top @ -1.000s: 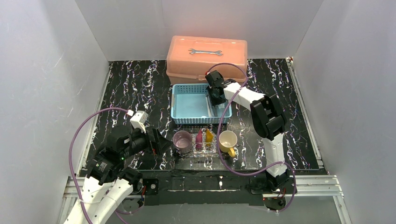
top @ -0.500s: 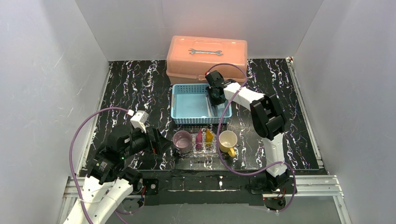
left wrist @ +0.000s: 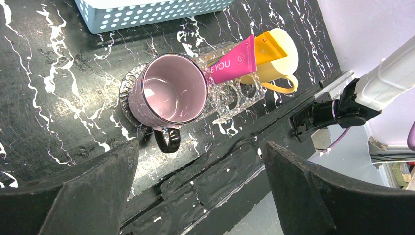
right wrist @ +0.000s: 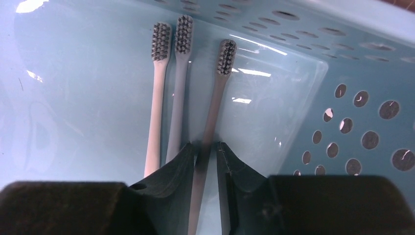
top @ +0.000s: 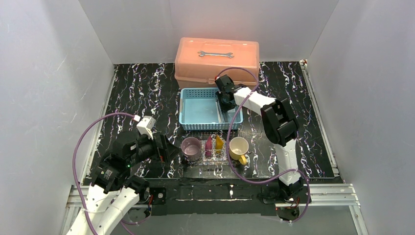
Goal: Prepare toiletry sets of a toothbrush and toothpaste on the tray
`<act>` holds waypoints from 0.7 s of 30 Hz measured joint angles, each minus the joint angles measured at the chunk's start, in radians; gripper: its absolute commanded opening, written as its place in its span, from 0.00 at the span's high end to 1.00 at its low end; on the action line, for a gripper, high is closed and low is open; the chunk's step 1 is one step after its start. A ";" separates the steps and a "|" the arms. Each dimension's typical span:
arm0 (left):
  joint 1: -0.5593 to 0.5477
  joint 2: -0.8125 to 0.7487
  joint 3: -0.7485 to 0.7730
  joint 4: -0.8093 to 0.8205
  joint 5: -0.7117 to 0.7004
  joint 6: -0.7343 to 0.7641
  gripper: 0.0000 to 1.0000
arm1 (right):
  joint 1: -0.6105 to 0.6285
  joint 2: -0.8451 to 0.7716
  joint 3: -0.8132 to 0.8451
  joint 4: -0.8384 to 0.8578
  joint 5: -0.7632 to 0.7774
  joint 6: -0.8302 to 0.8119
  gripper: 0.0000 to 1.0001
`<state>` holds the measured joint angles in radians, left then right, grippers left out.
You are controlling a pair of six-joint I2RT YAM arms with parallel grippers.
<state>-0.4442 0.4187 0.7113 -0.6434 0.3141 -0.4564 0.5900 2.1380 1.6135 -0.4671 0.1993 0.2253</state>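
While your right gripper [right wrist: 208, 147] reaches down into the light-blue mesh basket [top: 195, 125], its fingers bracket the handle of the rightmost toothbrush [right wrist: 218, 93]. The jaws are narrowed to a slim slot around it, and you cannot tell whether they press it yet. Two paler toothbrushes [right wrist: 156, 98] lie side by side just to the left, bristles pointing at the far wall. The basket's perforated right wall rises just beside the bracketed brush.

Only the right wrist view shows those brushes' bristles; from above the gripper hides all but part of the handles. The overhead view also shows the salmon toolbox [top: 215, 61] behind the basket, with a wrench [top: 215, 54] lying on its lid.

Nearer you, the clear tray [left wrist: 235, 98] holds a magenta tube [left wrist: 232, 66] and a yellow tube [top: 219, 142], leaning side by side. A purple mug [left wrist: 171, 90] stands at its left end and a yellow mug [top: 239, 147] at its right; both mugs look empty.

Your left gripper [left wrist: 199, 147] hangs spread wide, holding nothing, near the purple mug. In its view the table's near edge runs just below the tray.
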 measured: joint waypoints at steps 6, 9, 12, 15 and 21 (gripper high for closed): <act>0.000 0.000 0.000 0.000 0.000 0.000 0.02 | -0.001 -0.001 -0.010 0.023 0.005 -0.002 0.92; 0.000 0.000 0.000 0.000 0.000 0.000 0.02 | -0.002 -0.004 -0.017 0.033 0.006 -0.001 0.99; 0.000 0.000 0.000 0.000 0.000 0.000 0.02 | -0.003 -0.007 -0.021 0.037 0.005 -0.002 0.99; 0.000 0.001 0.000 0.000 0.000 0.000 0.02 | -0.003 -0.009 -0.022 0.037 0.003 -0.002 0.99; 0.000 0.005 0.000 0.000 0.000 0.000 0.02 | -0.006 -0.021 -0.026 0.029 -0.001 0.002 0.99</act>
<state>-0.4442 0.4240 0.7113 -0.6434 0.3141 -0.4564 0.5835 2.1174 1.5871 -0.4385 0.1982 0.2272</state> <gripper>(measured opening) 0.982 0.055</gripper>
